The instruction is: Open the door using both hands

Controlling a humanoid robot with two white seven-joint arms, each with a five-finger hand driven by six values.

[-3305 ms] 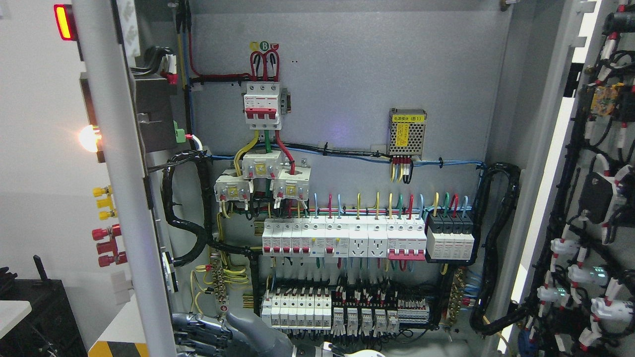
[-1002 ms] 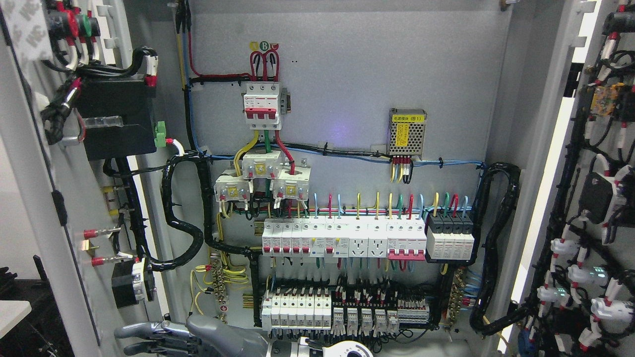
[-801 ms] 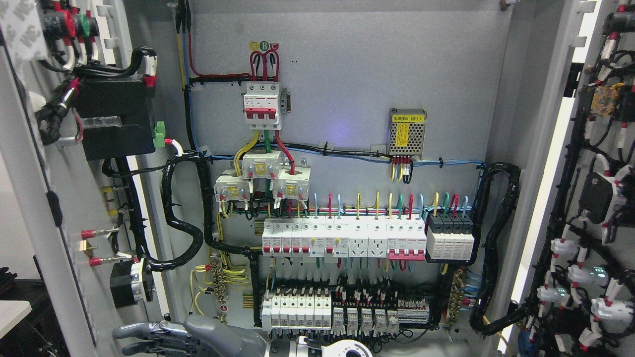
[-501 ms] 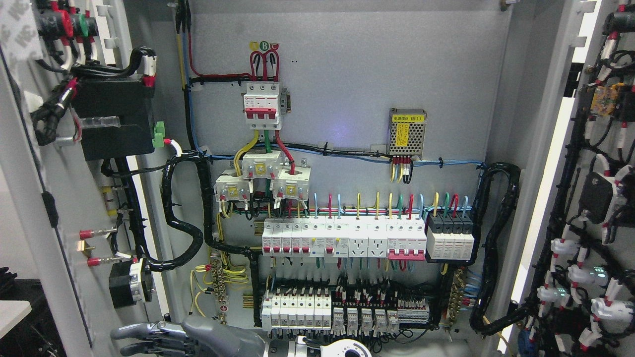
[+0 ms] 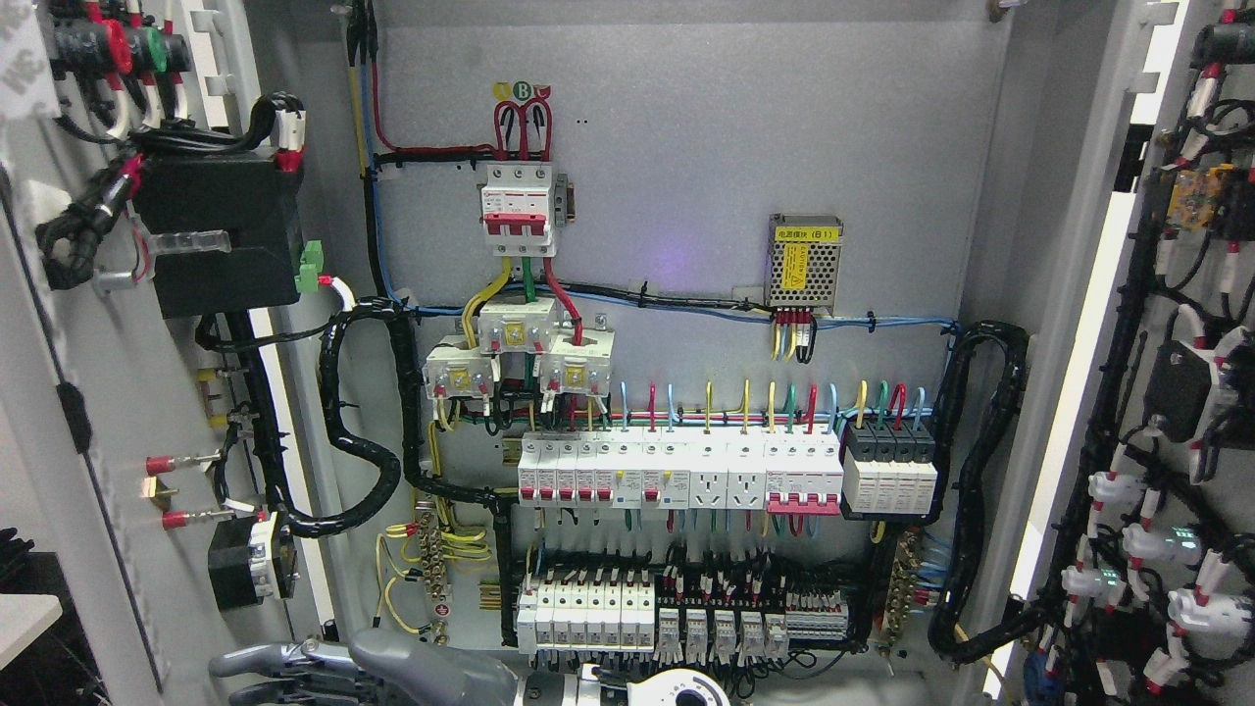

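Grey cabinet back panel (image 5: 686, 147) stands exposed beyond a hand (image 5: 294, 667), fingers spread flat, pushing the left door (image 5: 59, 549) wide.

Head view, single frame. Lighting was bright, even and cool-white, apparently frontal; shadows were soft and shallow behind the cable bundle (image 5: 358, 412). Faint violet glare spot sat on the grey back panel (image 5: 686, 147), left of the mesh-cased module (image 5: 804, 260). Overexposed white strip ran down the right door (image 5: 1088, 324) edge. Centre breakers (image 5: 677, 471) were sharp; small labels stayed illegible. Left door (image 5: 59, 324) leaned at the frame edge and was slightly soft. Lower corners were darker.
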